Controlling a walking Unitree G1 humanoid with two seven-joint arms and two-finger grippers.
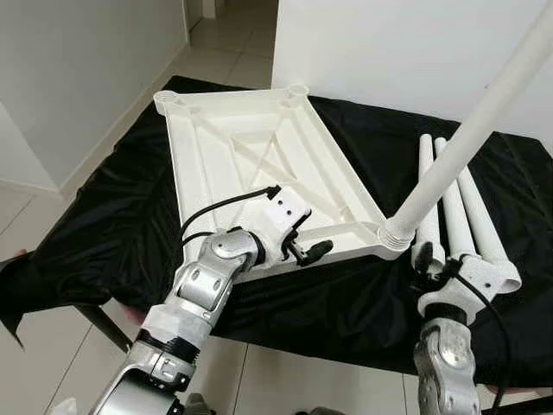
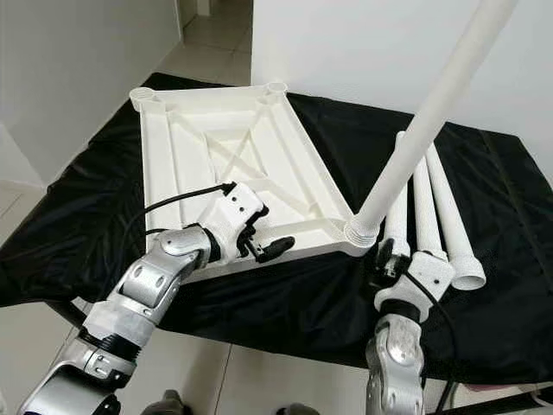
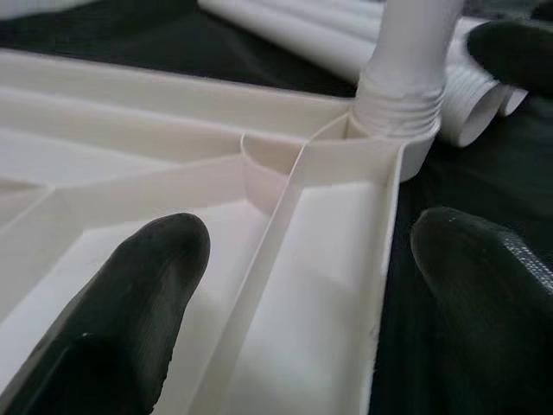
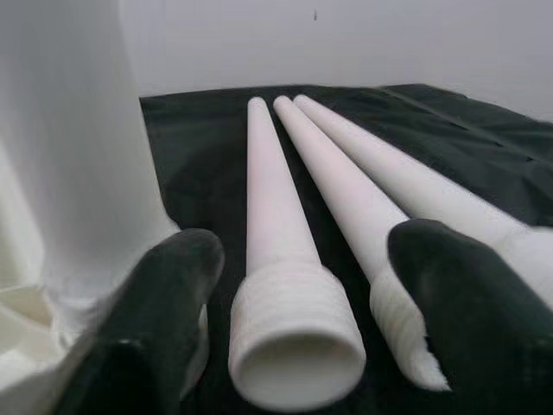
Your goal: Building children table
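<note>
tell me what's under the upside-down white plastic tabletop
A black cloth lies under the upside-down white plastic tabletop, spreading past every side. The surface beneath the cloth is covered, apart from a dark leg below the near edge.

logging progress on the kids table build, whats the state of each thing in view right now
tabletop: upside down on the black cloth, ribs facing up
fitted leg: standing in the near right corner socket, leaning
loose legs: three, lying side by side on the cloth
left gripper: open, straddling the tabletop's near rim
right gripper: open, at the loose legs' threaded ends

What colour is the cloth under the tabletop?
Black, slightly glossy cloth covering the work surface, beneath the upside-down white plastic tabletop. It shows best in the left eye view.
</note>
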